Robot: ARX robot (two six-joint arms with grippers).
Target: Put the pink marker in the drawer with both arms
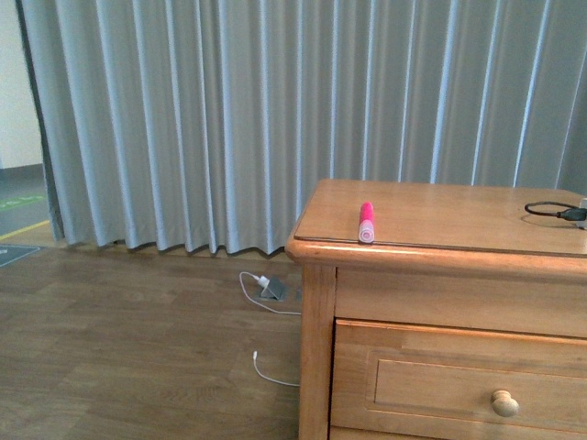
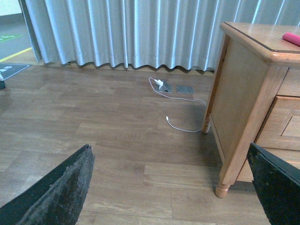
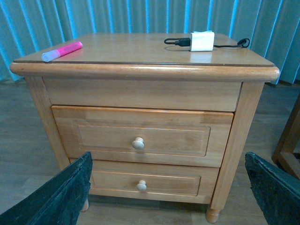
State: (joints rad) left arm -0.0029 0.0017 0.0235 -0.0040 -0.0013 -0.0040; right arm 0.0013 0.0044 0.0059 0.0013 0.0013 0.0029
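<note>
The pink marker (image 1: 366,222) lies on top of the wooden dresser (image 1: 431,206) near its front left edge, pale cap end toward me. It also shows in the right wrist view (image 3: 61,51), and its tip shows in the left wrist view (image 2: 291,38). The drawer (image 3: 140,136) is the upper one, shut, with a round pale knob (image 3: 138,143); its knob shows in the front view (image 1: 504,403). My left gripper (image 2: 171,187) is open and empty, low over the floor left of the dresser. My right gripper (image 3: 168,187) is open and empty, facing the dresser front. Neither arm shows in the front view.
A white charger block (image 3: 202,41) with a black cable (image 1: 550,211) lies on the dresser top at the right. The lower drawer (image 3: 145,183) is shut. A white cable and floor socket (image 2: 164,86) lie on the wooden floor by the grey curtain (image 1: 275,110). Another wooden leg (image 3: 288,145) stands right of the dresser.
</note>
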